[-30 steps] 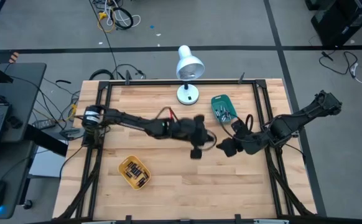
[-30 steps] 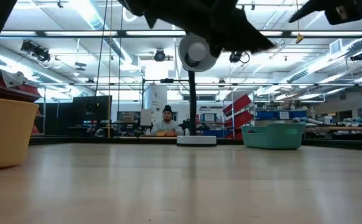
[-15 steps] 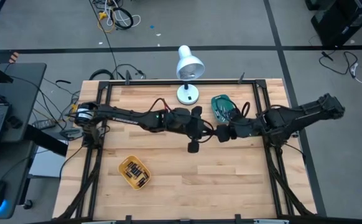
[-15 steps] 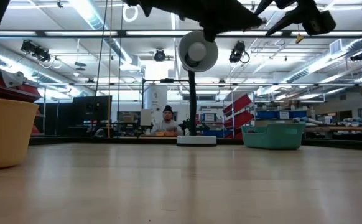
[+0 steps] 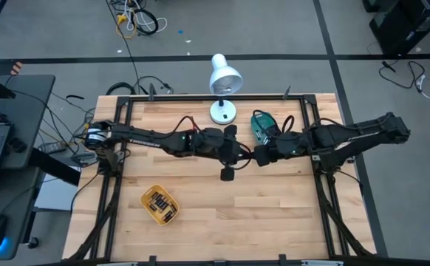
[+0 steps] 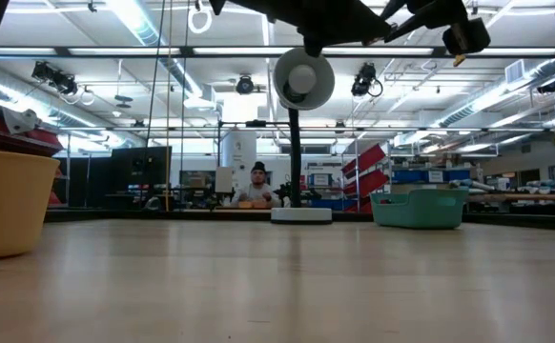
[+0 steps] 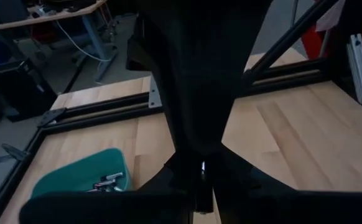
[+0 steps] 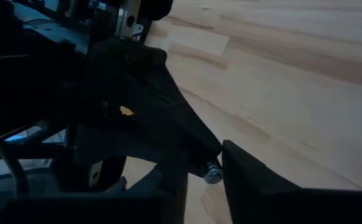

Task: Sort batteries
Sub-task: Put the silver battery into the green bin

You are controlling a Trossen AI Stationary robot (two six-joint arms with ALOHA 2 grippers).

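Nearest me on the table (image 5: 215,222) sits the yellow tray (image 5: 147,195), with a cluster of batteries (image 5: 160,205) lying in it. Past that, above the middle of the table, the two arms meet tip to tip. The left end effector (image 5: 244,154) is pinched on a single battery (image 8: 213,173), a small silvery cell whose round end pokes out in the right wrist view (in the left wrist view it is only a glint at the tips). The right end effector (image 5: 260,157) has that same cell in its gap, hard against one side; whether it is truly clamped on it I cannot tell. Neither arm touches the wood. Just behind the right arm is the teal tray (image 5: 257,118), with a few more cells (image 7: 106,182) inside. Farther back stands the white lamp (image 5: 223,111) at the table's far edge, and beyond it, out in the room, a person (image 6: 256,186) sits at a bench.
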